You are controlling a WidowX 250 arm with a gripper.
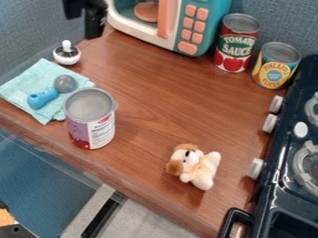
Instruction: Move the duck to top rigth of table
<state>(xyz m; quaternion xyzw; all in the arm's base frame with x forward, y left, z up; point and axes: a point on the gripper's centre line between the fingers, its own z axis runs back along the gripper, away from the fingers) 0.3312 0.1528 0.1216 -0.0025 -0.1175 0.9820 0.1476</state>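
Observation:
The black gripper (87, 17) hangs at the upper left of the view, in front of the toy microwave's left side, partly cut off by the top edge. On the wooden table near its front edge, right of centre, lies a small white and tan plush toy (197, 167). It looks more like a puppy than a duck, with its brown-eared head toward the left. A wide stretch of table separates it from the gripper.
An open can (90, 121) stands left of centre beside a light blue cloth (23, 86) holding a blue and grey item (43, 98). A white toy mushroom (67, 53), microwave (186, 28), tomato can (236, 44) and pineapple can (275, 66) line the back; a stove (286, 160) borders the right.

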